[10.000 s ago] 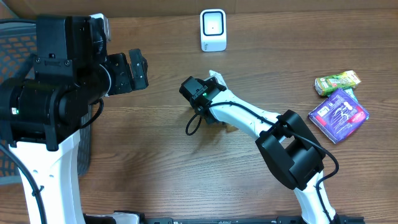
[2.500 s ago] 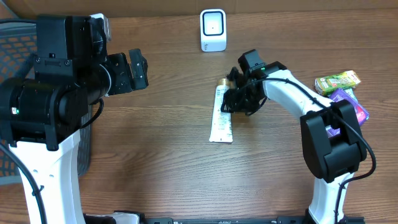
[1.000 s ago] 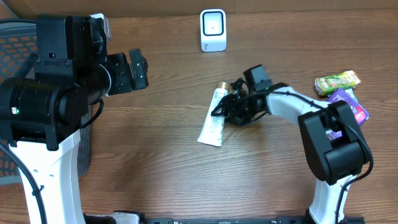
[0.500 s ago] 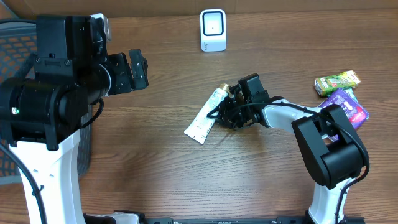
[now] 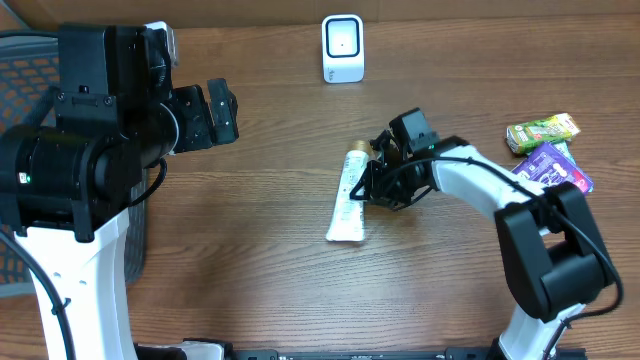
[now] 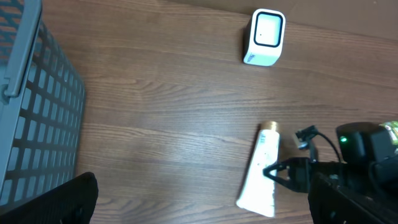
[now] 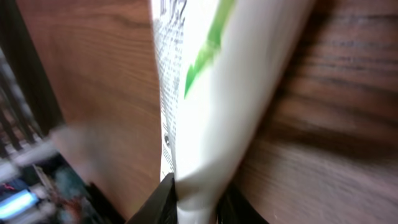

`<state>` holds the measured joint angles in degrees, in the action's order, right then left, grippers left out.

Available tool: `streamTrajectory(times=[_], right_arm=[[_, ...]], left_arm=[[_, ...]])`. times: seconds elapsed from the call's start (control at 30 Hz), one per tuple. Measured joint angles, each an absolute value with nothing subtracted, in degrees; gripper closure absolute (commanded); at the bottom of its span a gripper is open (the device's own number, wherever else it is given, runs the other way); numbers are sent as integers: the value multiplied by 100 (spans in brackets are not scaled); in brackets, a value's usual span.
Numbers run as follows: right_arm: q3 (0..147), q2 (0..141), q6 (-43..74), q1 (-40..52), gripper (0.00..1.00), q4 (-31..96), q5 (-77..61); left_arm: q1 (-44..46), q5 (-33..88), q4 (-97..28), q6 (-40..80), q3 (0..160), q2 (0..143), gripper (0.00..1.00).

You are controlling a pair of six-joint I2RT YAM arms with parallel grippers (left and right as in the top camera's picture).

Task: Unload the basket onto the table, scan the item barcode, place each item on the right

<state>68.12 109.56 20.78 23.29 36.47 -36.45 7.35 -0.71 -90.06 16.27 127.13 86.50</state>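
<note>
A white tube [image 5: 348,200] with a gold cap lies mid-table, its cap end toward the white barcode scanner [image 5: 342,48] at the table's far edge. My right gripper [image 5: 372,186] is shut on the tube near its cap end. In the right wrist view the tube [image 7: 211,93] fills the frame, pinched between the black fingers [image 7: 158,202] of the right gripper [image 7: 196,200]. My left gripper [image 5: 222,112] hangs open, high over the left of the table, holding nothing. From the left wrist I see the tube [image 6: 260,168], the scanner [image 6: 265,36] and the left gripper [image 6: 202,186] standing wide.
A green packet [image 5: 542,131] and a purple packet [image 5: 552,170] lie at the right edge. A grey mesh basket [image 6: 37,112] stands at the left.
The right gripper has closed onto the tube. The tube's tail swung out to the lower left, then back to nearly straight, and the wrist shifted slightly right.
</note>
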Motion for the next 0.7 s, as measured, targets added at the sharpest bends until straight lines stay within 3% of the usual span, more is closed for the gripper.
streamTrajectory(times=[0.27,0.57,0.7], right_arm=[[8934,10753,-91,2327,80,6014,-3581],[9478,10475,-716,2329,71,6132,-3542],[9131,10484,-668,2383,59,6130,-3312]], left_arm=[[735,-71,-9006,1627,12713,8650,0],[735,-71,-9006,1625,12713,8650,0],[735,-71,-9008,1627,12713,8650,1]])
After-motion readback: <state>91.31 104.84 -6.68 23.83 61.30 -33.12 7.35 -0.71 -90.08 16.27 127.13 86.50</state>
